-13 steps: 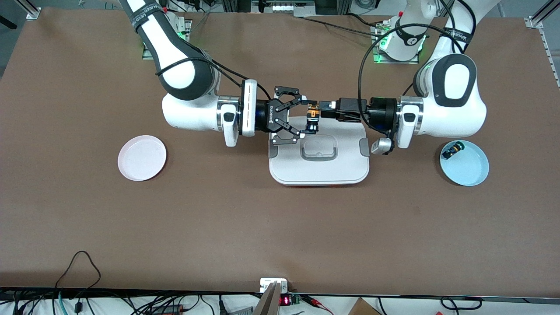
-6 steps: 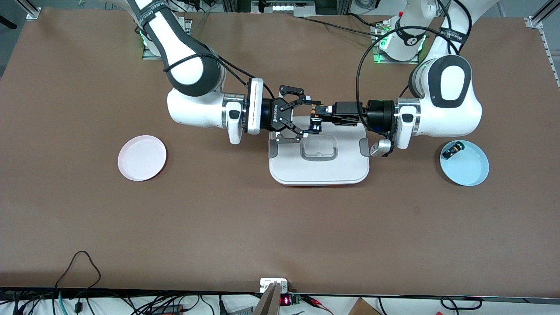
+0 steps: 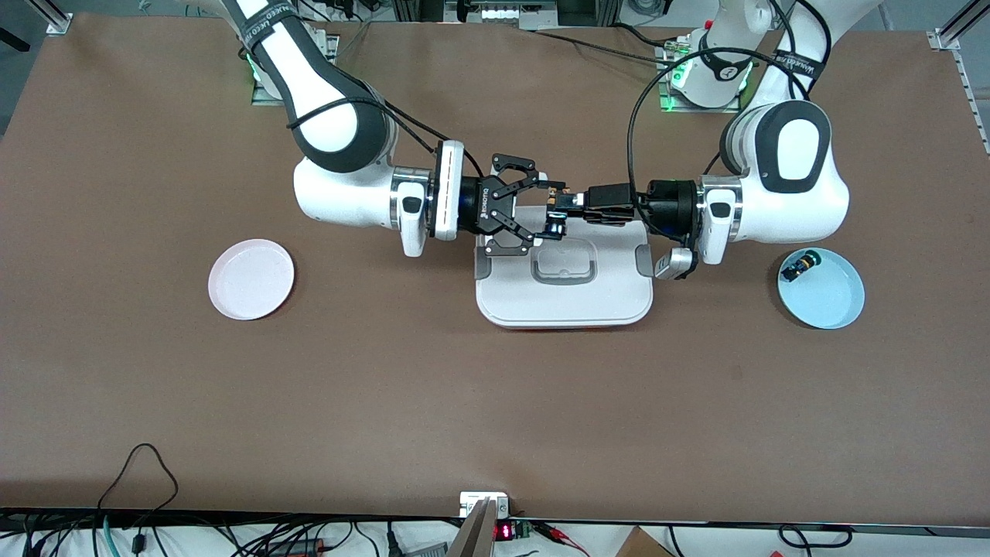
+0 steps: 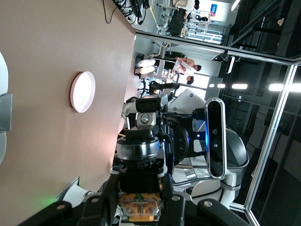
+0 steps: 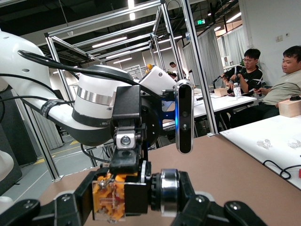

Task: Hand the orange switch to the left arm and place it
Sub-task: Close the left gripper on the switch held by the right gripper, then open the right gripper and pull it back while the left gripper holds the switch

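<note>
The orange switch (image 3: 554, 209) hangs in the air over the edge of the white box (image 3: 564, 298) that lies farthest from the front camera. My left gripper (image 3: 568, 203) is shut on its orange body, which shows in the left wrist view (image 4: 138, 207) between that gripper's (image 4: 139, 209) fingers. My right gripper (image 3: 544, 207) faces it; its fingers sit against both ends of the switch, the clear orange block (image 5: 110, 197) and the silver ring. In the right wrist view my right gripper (image 5: 138, 195) looks shut on it.
A blue plate (image 3: 839, 305) toward the left arm's end holds a small black switch with a green and yellow tip (image 3: 798, 265). A pink plate (image 3: 251, 278) lies toward the right arm's end. Cables run along the table's near edge.
Both arms have closed in over the box. My right gripper's fingers have come around the switch and narrowed onto its ends. My left gripper has kept its hold.
</note>
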Controlling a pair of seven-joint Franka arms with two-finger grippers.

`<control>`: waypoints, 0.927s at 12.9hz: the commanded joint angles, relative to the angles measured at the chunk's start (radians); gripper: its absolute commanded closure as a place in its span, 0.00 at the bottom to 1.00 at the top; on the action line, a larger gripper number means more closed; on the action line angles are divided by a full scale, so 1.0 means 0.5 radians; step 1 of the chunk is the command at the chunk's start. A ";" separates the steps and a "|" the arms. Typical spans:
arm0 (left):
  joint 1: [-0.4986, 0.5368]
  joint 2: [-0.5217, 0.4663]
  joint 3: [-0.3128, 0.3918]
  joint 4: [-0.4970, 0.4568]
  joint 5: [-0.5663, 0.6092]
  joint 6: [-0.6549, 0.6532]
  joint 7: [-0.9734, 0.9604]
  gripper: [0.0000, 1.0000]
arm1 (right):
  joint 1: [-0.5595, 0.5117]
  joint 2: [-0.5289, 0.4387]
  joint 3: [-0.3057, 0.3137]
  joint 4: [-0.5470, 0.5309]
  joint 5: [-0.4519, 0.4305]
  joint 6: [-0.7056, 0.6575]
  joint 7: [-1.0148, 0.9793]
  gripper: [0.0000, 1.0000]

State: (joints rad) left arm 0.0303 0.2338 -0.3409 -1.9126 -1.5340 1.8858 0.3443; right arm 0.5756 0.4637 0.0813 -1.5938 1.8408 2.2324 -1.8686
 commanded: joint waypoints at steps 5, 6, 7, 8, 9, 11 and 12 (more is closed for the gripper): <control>0.007 -0.014 -0.024 -0.019 -0.049 0.017 0.066 0.77 | 0.042 -0.013 -0.009 0.025 0.080 0.134 -0.043 0.00; 0.007 -0.017 -0.024 -0.019 -0.046 0.017 0.066 0.77 | 0.045 -0.019 -0.009 0.028 0.080 0.171 -0.040 0.00; 0.007 -0.023 -0.024 -0.019 -0.037 0.014 0.066 0.77 | 0.048 -0.019 -0.006 0.028 0.083 0.177 -0.036 0.00; 0.004 -0.023 -0.024 -0.019 -0.031 0.014 0.063 0.77 | 0.054 -0.019 -0.006 0.028 0.083 0.177 -0.036 0.00; 0.007 -0.023 -0.027 -0.016 -0.024 0.011 0.048 0.77 | 0.048 -0.028 -0.006 0.025 0.083 0.171 -0.030 0.00; 0.025 -0.044 -0.021 -0.016 0.012 -0.004 0.026 0.79 | 0.024 -0.035 -0.009 0.021 0.071 0.165 -0.024 0.00; 0.025 -0.047 -0.021 -0.013 0.058 -0.004 0.026 0.79 | 0.002 -0.041 -0.018 0.012 0.058 0.165 -0.027 0.00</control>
State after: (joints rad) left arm 0.0306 0.2317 -0.3451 -1.9125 -1.5308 1.8875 0.3492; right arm 0.5856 0.4568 0.0774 -1.5834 1.8519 2.2896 -1.8585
